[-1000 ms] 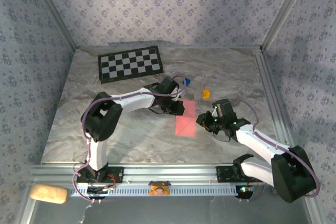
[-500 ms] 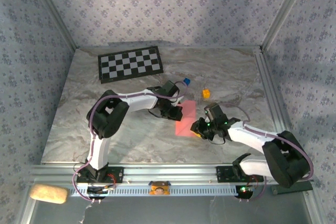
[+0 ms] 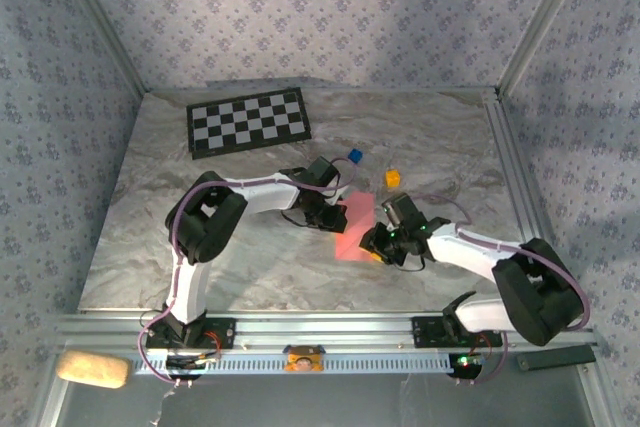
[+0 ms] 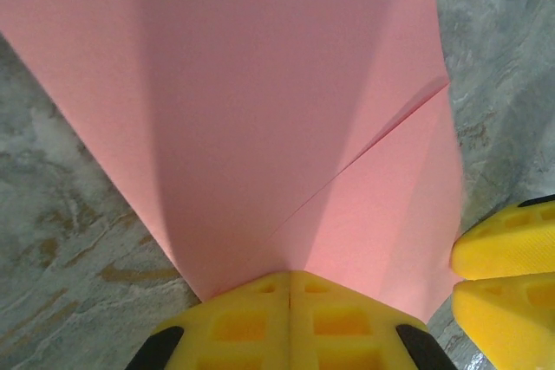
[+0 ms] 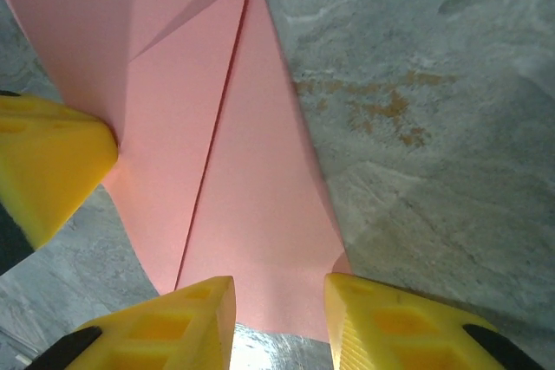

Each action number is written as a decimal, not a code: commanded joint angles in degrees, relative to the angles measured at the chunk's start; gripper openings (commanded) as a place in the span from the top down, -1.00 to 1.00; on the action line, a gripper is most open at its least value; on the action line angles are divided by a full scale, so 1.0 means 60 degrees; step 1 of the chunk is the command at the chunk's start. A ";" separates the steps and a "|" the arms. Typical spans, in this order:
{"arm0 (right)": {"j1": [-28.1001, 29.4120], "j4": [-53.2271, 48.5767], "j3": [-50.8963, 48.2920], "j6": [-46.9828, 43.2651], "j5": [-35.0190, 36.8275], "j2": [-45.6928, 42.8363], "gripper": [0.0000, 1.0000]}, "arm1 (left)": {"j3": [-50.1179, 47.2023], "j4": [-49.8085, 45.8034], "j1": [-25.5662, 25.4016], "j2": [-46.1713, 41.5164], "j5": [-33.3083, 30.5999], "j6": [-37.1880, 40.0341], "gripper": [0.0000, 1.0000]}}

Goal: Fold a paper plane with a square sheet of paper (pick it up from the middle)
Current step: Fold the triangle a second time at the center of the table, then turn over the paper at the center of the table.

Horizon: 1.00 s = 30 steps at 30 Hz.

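Left wrist: one pink sheet pinched in left jaws; right jaws spread

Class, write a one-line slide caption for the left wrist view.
Left gripper shut on the edge of the creased pink paper above the marble table, right gripper alongside.

I work in a robot test booth — a staged lab cell, not a lived-in room. Floral wallpaper panels box in a marble-print table, my arm bases bolt to an aluminium rail along the frame's bottom, and a checkerboard mat lies upper left.
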 commanded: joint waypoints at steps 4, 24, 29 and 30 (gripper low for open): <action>0.0078 0.0302 0.0371 -0.0069 -0.0164 0.0609 0.30 | -0.0268 -0.0426 -0.0031 0.0137 -0.0339 -0.0035 0.94; -0.1002 0.2265 0.0650 -0.0692 -0.1105 0.1138 0.07 | -0.0326 -0.0592 -0.0038 0.0062 -0.0515 -0.0017 0.96; -0.1277 0.2340 0.0701 -0.1147 -0.1403 0.1180 0.08 | -0.0319 -0.0590 -0.0032 0.0063 -0.0515 -0.0020 0.97; -0.1338 0.2353 0.0723 -0.1171 -0.1427 0.1195 0.08 | -0.0312 -0.0593 -0.0038 0.0067 -0.0515 -0.0020 0.97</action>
